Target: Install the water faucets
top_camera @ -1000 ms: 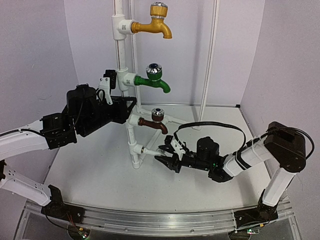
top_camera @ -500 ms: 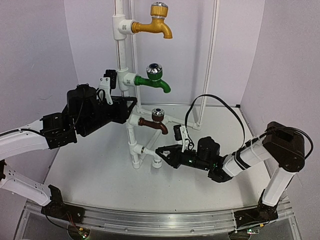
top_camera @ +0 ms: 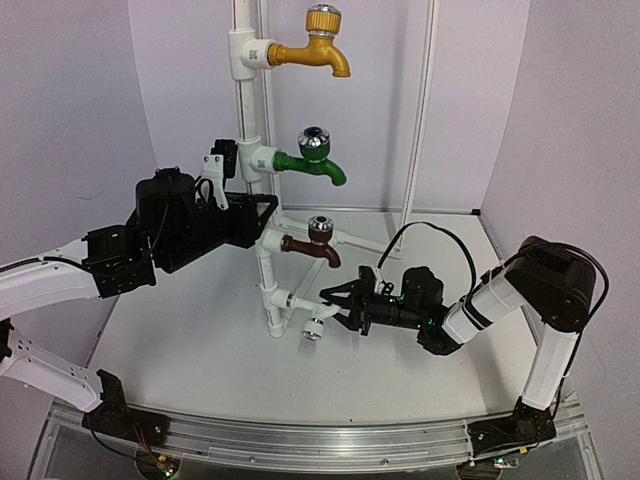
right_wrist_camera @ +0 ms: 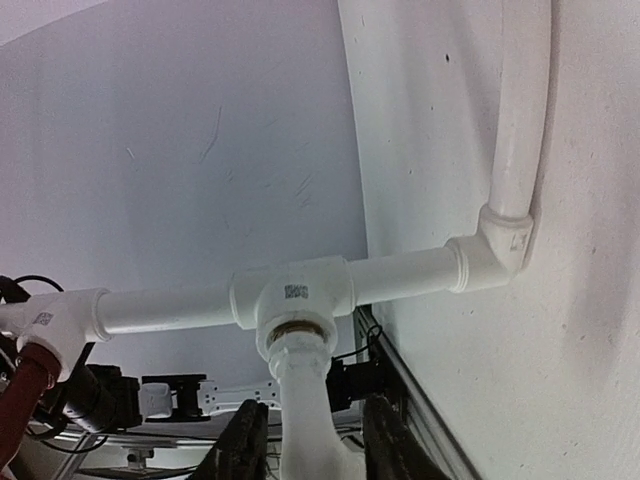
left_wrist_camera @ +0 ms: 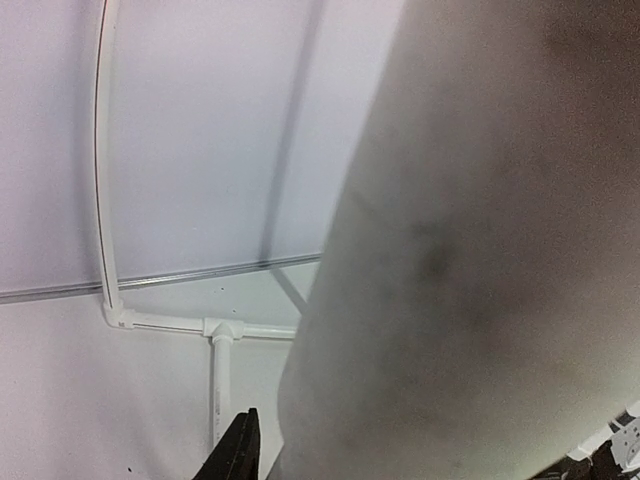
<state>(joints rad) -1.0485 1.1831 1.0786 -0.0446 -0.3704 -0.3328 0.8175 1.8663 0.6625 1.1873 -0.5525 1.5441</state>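
Rolls right tool (top_camera: 333,303) since a second ago, straddling white faucet (top_camera: 316,328) to screw it in; grip: cannot tell. Seemingly pinches upright pipe (top_camera: 243,110) with left tool (top_camera: 222,163), steadying.

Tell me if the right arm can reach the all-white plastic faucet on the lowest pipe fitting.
Likely yes: the right gripper is at the all-white plastic faucet, jaws either side of its stem, nothing in between.
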